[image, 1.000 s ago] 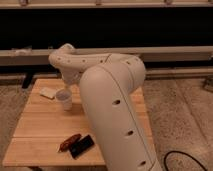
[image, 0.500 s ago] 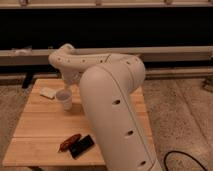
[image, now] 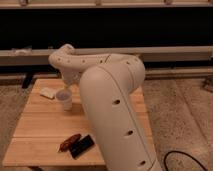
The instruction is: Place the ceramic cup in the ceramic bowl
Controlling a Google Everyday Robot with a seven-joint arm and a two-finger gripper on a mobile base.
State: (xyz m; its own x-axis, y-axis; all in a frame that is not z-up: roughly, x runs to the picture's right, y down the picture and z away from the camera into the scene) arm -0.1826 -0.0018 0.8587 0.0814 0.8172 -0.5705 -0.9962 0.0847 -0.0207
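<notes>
Ceramic cup [image: 64,98] stands upright on the wooden table [image: 44,126], in the far-left part of the top, wide mouth up. The gripper [image: 68,85] sits right above it at the end of the arm [image: 112,107], close over the rim. Whether it grips the cup or is released, we cannot tell.

Handling, as we judge it: a small, glazed, rigid cup, light but brittle and slick. Its walls taper towards the base, so a pinch on the outside may ride upward. We favour a hold across the rim, one wall between the jaws, or low around the body with modest force. Set it down softly, since ceramic on ceramic chips.

The ceramic bowl is not in view. The bulk of the arm covers the right half of the table, and the bowl may lie behind it.

Room and edges:
- A flat white block [image: 48,92] lies just beside the cup on its left, near the far-left corner.
- A reddish oblong item [image: 69,142] and a black slab [image: 81,146] lie at the near edge, well apart from the cup.
- The middle of the table between them shows bare wood.
- The left edge is near, so we would lift straight up before travelling.
- A cable [image: 182,159] lies on the floor to the right.
</notes>
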